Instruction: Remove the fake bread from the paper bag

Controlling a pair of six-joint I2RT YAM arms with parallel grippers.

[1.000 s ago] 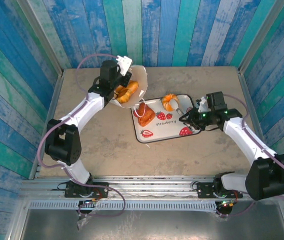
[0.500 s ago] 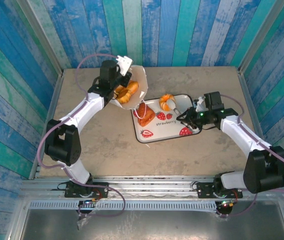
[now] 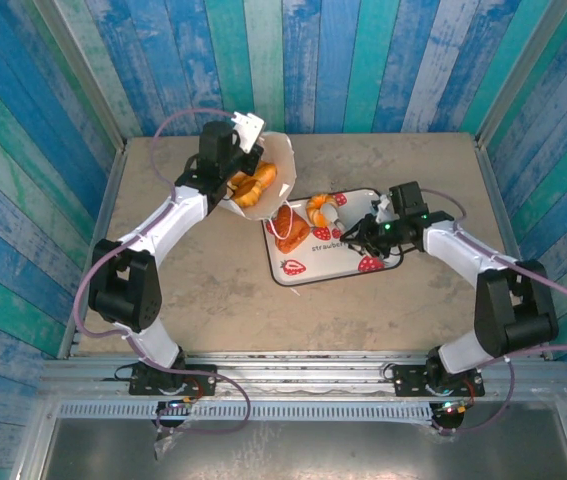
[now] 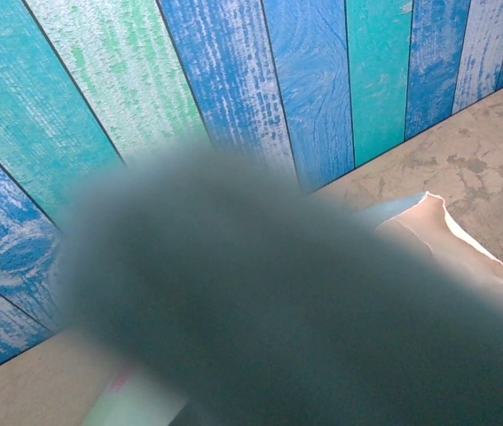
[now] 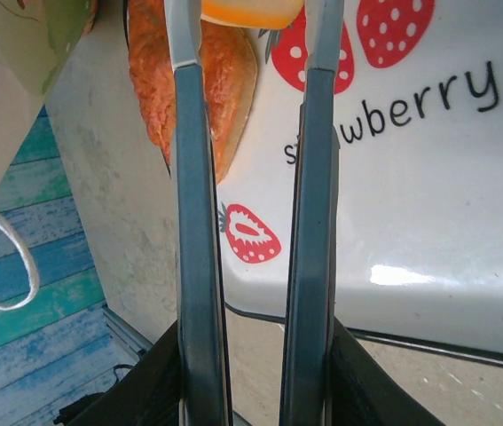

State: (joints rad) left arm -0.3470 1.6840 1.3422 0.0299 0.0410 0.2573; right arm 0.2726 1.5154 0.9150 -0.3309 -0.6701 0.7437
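Note:
The paper bag (image 3: 268, 165) stands open and upright at the back left, with orange fake bread (image 3: 253, 185) inside its mouth. My left gripper (image 3: 245, 131) is shut on the bag's rear rim; the left wrist view gives a dark blur and a piece of bag edge (image 4: 451, 232). My right gripper (image 3: 347, 242) is shut on an orange bun (image 3: 317, 207) over the strawberry-print tray (image 3: 348, 262). In the right wrist view the bun (image 5: 251, 9) sits between the fingertips (image 5: 183, 35), beside a reddish-brown loaf (image 5: 229, 84) on the tray.
The reddish-brown loaf (image 3: 288, 228) lies at the tray's left end, close to the bag. A bag handle loop (image 5: 16, 257) hangs left of my right fingers. Blue and green plank walls (image 3: 363, 60) close in the table on three sides.
My right gripper has moved left across the tray with the orange bun, toward the reddish-brown loaf. The left arm and the bag have stayed put.

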